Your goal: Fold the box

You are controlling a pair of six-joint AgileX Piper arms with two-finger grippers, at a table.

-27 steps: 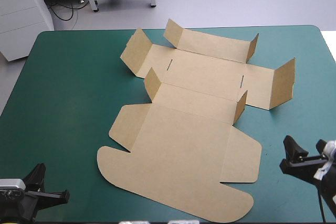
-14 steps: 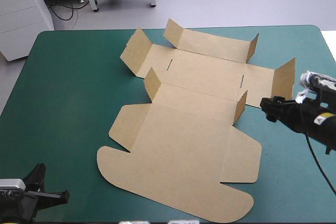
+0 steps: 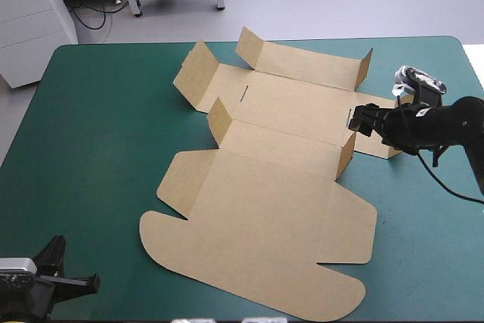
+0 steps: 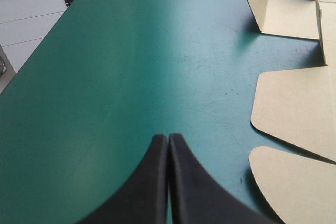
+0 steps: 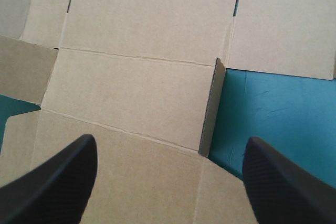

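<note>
The brown box (image 3: 265,194) lies as a cut sheet in the middle of the table, its big lid panel flat toward the near edge. Several short flaps stand up around the far panels. My right gripper (image 3: 359,117) hovers open over the box's right side, beside the tall right flap (image 3: 408,122). In the right wrist view this gripper (image 5: 170,141) looks down on the flat panels, with a small raised flap (image 5: 212,108) ahead between its fingers. My left gripper (image 3: 94,284) rests at the near left corner, shut (image 4: 168,140) and empty, the box's rounded lid corners (image 4: 294,114) off to its side.
A broad stretch of teal-green cover (image 3: 91,134) runs left of the box, and a narrower strip (image 3: 423,225) lies to its right. A white cabinet (image 3: 30,24) stands just beyond the table's far left corner.
My right arm has swung from the near right edge toward the far side and inward, ending over the box's right part. The left arm and the box have not moved.
</note>
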